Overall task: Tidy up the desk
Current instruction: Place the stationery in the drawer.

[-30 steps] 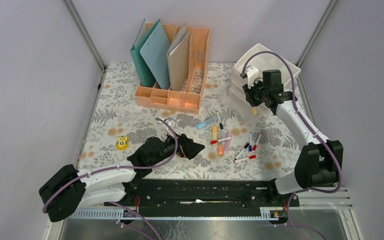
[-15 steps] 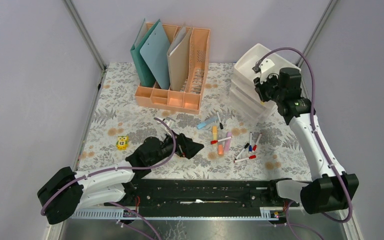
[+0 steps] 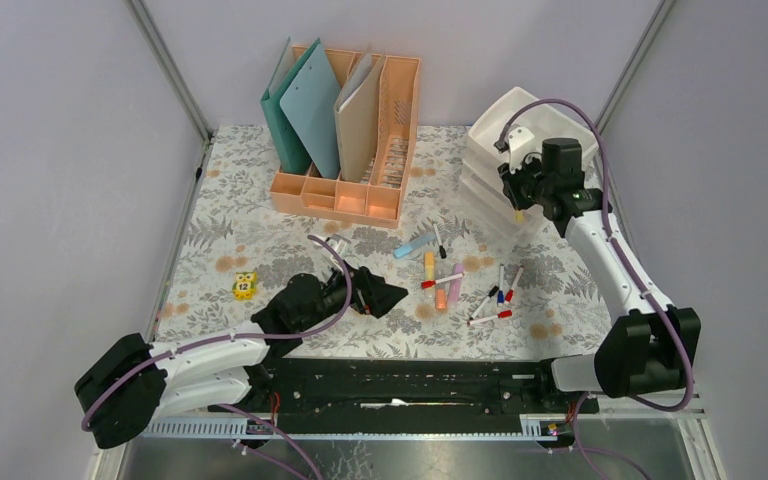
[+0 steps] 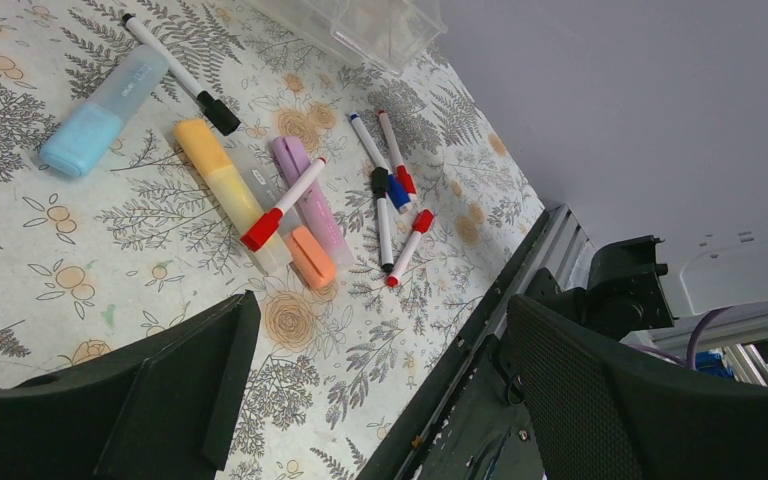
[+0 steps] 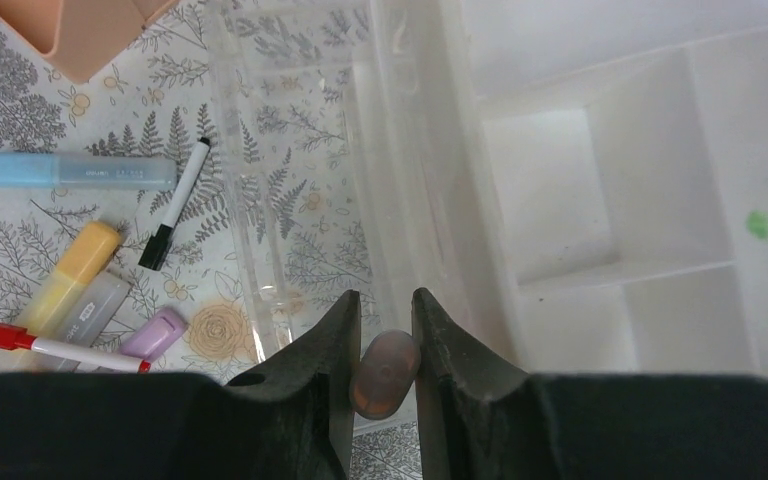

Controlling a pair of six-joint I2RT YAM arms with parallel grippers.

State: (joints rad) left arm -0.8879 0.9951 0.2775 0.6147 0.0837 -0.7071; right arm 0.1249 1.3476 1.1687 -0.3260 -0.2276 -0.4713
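**Desk** (image 3: 260, 240): a large rectangular tabletop under a white-grey cloth printed with grey ferns and tan-orange flowers. It is lying flat between the arm bases and the back wall.
- It is being judged rigid and immovable.
- Only the cloth is soft and could be rucked by dragged fingertips, so items are better lifted than slid.

**Right gripper** (image 3: 518, 200): drawn in narrow.
- A small rounded yellow-tan marker (image 5: 385, 372) is being pinched between the jaws.
- It is being held above the white plastic drawer unit (image 3: 500, 130) at the desk's far right.
- In the wrist view it is hanging by the clear drawer front, beside the divided top tray.
- Which compartment is being aimed at cannot be told.

**Left gripper** (image 3: 378, 293): jaws are being held wide apart with nothing between them, low over the cloth near the loose pile.

**Loose pile, mid-desk:**
- Thin white markers with red, blue and black caps (image 4: 390, 190).
- Fat highlighters in yellow (image 4: 222, 180), lilac (image 4: 305, 200) and pale blue (image 4: 100, 115).
- All are being judged light, hard and smooth; the thin markers are round, so apt to roll, the highlighters flat-sided.
- Each is best taken at mid-barrel, jaws square to its length.
- The red-capped marker (image 4: 282, 205) is lying across the highlighters and is best lifted first.
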